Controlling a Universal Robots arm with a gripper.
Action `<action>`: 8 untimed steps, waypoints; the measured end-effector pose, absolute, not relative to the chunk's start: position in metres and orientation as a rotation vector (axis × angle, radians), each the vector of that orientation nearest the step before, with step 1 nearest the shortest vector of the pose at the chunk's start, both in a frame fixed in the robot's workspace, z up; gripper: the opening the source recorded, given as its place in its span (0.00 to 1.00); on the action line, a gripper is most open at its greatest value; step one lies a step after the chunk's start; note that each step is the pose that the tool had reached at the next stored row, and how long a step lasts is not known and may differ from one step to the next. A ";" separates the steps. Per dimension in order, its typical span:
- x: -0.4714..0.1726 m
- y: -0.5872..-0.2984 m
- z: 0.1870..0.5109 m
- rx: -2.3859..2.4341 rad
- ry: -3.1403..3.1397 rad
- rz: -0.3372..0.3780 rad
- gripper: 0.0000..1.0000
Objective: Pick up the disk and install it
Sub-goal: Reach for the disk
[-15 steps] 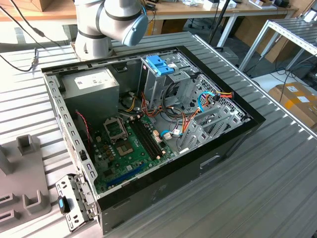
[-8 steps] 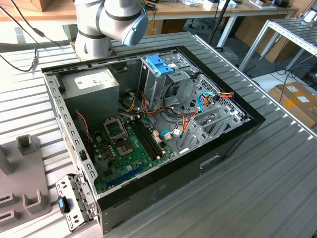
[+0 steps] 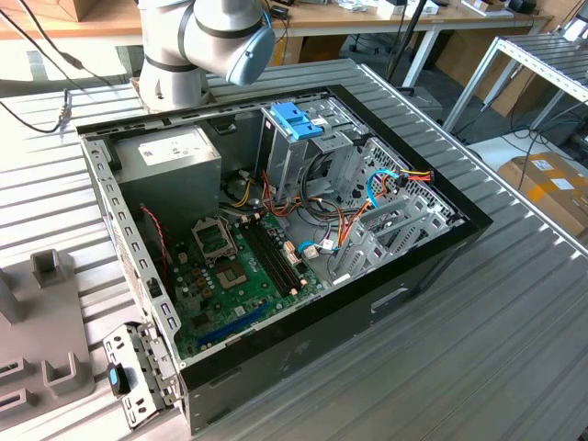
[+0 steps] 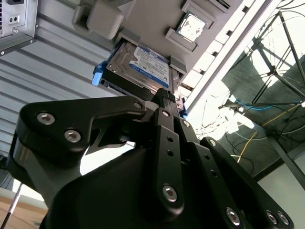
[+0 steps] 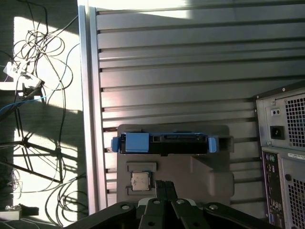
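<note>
One disk point(image 4: 143, 67): silver-grey, blue-banded white label, blue rails, in grey holder point(image 5: 209, 176) | pincer point(image 5: 165, 183) narrow, empty

No print reads legibly on the disk point(image 4: 150, 64) or power-supply sticker point(image 3: 173, 147).

In the second wrist view the black body of the gripper point(image 4: 166, 99) covers the near end of the disk point(image 4: 140, 64) (how far it runs beneath cannot be told). In the exterior view the arm point(image 3: 197, 46) is cut off by the top edge, and the grey holder point(image 3: 37, 358) by the exterior view's left edge.
</note>
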State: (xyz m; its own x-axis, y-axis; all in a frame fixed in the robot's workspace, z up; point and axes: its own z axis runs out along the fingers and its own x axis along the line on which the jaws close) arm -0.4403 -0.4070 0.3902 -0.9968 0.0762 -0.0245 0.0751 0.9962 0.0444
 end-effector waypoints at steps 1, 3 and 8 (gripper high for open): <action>-0.440 -0.407 0.390 0.118 3.112 0.068 0.11; -0.439 -0.407 0.390 0.118 3.112 0.068 0.11; -0.436 -0.407 0.390 0.118 3.112 0.068 0.11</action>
